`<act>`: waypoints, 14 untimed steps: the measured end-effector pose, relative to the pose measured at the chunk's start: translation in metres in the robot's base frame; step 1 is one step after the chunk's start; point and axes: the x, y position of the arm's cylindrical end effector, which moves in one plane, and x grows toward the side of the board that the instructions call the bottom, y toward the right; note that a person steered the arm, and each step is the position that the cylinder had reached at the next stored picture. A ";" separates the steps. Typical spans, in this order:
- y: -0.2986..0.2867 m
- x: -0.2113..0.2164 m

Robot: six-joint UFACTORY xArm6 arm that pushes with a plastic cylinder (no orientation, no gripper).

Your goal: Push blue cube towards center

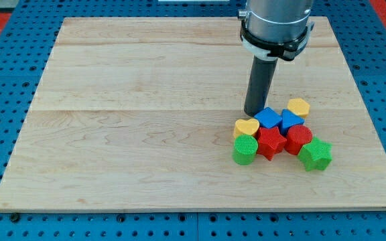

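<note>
Looking over the scene, I saw the board (146, 134) filling most of the view, bare wood across its whole left half and along the bottom edge. The arm (275, 23) came down from the view's top, right of centre, its grey housing upright and the dark rod (260, 84) hanging straight below it. My tip (254, 114) sat on the wood just at the upper left of the blue cube (269, 118), touching it or nearly so; I could not tell which. The rod had no jaws and held nothing.

The blocks were bunched tight, right of centre and toward the bottom. The blue cube lay at the cluster's top, with a second blue block (291, 120) at its right and a yellow block (299, 106) above that. Below ran a yellow heart (246, 126), red star (270, 142) and red cylinder (299, 138). A green cylinder (244, 149) and green star (315, 154) closed the bottom corners.
</note>
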 end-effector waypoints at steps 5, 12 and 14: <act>-0.110 -0.005; -0.130 -0.073; -0.004 -0.099</act>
